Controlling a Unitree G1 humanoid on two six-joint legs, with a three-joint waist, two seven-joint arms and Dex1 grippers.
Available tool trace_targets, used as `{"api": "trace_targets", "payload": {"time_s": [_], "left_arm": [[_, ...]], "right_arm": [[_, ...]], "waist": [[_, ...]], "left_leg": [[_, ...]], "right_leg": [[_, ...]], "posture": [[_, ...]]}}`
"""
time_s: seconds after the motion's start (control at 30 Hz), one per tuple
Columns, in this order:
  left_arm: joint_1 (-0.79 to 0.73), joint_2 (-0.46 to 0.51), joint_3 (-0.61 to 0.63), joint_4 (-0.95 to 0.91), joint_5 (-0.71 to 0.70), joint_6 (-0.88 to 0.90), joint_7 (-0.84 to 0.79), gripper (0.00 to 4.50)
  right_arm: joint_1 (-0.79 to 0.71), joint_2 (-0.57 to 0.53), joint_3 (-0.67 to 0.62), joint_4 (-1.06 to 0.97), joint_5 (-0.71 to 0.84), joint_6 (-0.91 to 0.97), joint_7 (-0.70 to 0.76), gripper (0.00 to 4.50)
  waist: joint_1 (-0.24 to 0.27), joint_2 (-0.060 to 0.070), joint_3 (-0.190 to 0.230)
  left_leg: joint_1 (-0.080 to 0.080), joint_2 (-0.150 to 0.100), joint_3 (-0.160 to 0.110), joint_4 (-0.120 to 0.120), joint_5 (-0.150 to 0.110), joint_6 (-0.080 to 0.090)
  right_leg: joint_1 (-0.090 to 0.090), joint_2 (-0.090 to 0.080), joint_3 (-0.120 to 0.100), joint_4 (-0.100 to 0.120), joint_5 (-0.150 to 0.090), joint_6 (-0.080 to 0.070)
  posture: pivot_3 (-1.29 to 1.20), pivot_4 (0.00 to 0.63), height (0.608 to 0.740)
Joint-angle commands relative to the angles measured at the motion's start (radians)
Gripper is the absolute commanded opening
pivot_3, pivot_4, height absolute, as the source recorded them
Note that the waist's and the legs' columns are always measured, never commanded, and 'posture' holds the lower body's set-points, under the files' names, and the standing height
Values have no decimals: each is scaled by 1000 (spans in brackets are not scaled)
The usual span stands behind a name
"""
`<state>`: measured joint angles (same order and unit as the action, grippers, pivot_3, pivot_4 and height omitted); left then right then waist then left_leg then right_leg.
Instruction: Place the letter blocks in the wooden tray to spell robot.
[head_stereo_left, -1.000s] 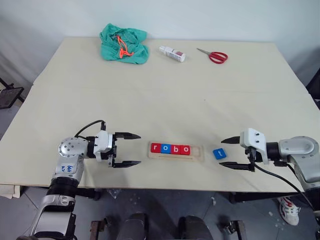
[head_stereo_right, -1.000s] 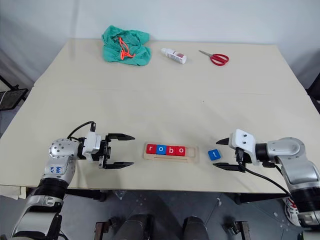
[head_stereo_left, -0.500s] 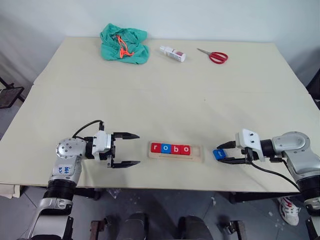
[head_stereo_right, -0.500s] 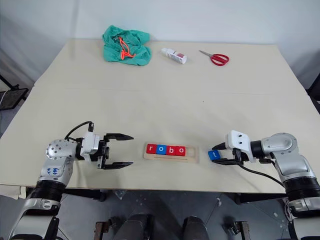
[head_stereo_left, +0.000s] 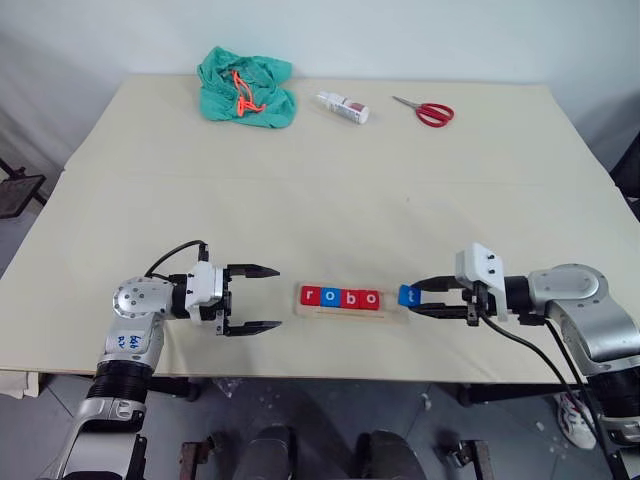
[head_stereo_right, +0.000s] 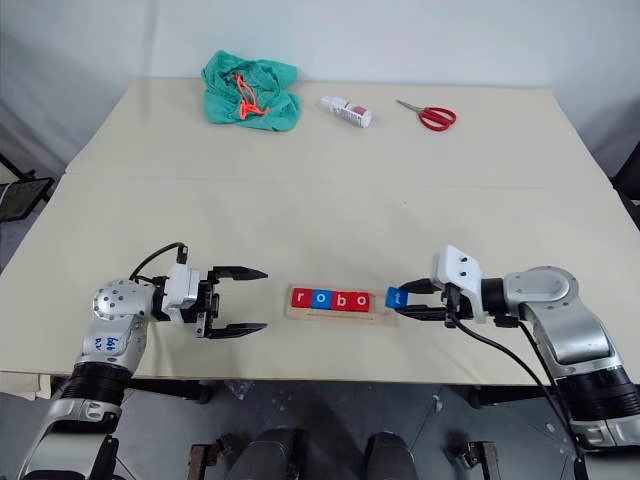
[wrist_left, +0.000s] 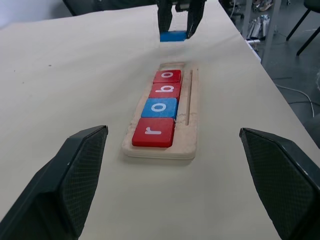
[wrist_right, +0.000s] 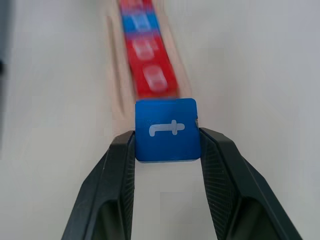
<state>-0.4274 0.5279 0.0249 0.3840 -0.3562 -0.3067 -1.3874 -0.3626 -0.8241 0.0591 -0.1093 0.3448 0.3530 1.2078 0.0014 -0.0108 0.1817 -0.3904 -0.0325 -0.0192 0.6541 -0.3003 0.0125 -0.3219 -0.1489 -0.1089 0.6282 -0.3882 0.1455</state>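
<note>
- Your right gripper (head_stereo_left: 412, 297) has closed on the small blue square "t" block (head_stereo_left: 406, 296) since a second ago and carried it from the bare tabletop to the right end of the long pale wooden tray (head_stereo_left: 352, 311).
- Its two black fingers pinch the block by opposite edges, letter face up.
- Four tiles sit in the tray: red "r" (wrist_left: 153, 132), blue "o" (wrist_left: 160, 107), red "b" (wrist_left: 165, 90), red "o" (wrist_left: 168, 76).
- Your left gripper (head_stereo_left: 252, 298) hovers spread just left of the tray, holding nothing.
</note>
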Motion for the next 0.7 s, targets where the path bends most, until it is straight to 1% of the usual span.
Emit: {"api": "trace_targets", "payload": {"time_s": [0.03, 0.17, 0.33, 0.5, 0.7], "left_arm": [[-14, -6, 2, -5, -11, -14, 5, 4500], [-30, -15, 0, 12, -7, -22, 6, 4500], [-24, -14, 5, 9, -10, -29, 8, 4500], [-6, -9, 11, -9, -12, -27, 18, 4500], [11, -2, 14, -25, -14, -25, 31, 4500]], "right_arm": [[-4, 9, -2, -54, 5, 50, -43, 1446], [-39, 16, 33, 11, -44, 21, -50, 1446], [-81, 18, 69, 102, -87, -30, -16, 1446], [-92, 22, 94, 140, -108, -71, 20, 1446], [-106, 50, 98, 158, -112, -77, 27, 1446]], "waist": [[2, 0, 0], [9, 0, 0], [4, 0, 0], [-2, 0, 0], [-2, 0, 0]], "left_leg": [[0, 0, 0, 0, 0, 0], [0, -1, 0, 1, 0, 0], [0, -1, 0, 0, 0, 0], [0, -1, 1, 0, 0, 0], [0, -1, 0, 0, 0, 0]], "right_leg": [[0, 0, 0, 0, 0, 0], [0, 0, 1, 0, 0, 0], [0, 0, 0, 0, 0, 0], [0, 0, 0, 0, 0, 0], [0, 0, 0, 0, 0, 0]], "posture": [[0, 150, 740], [0, 150, 740], [0, 150, 740], [0, 150, 740], [0, 150, 740]]}}
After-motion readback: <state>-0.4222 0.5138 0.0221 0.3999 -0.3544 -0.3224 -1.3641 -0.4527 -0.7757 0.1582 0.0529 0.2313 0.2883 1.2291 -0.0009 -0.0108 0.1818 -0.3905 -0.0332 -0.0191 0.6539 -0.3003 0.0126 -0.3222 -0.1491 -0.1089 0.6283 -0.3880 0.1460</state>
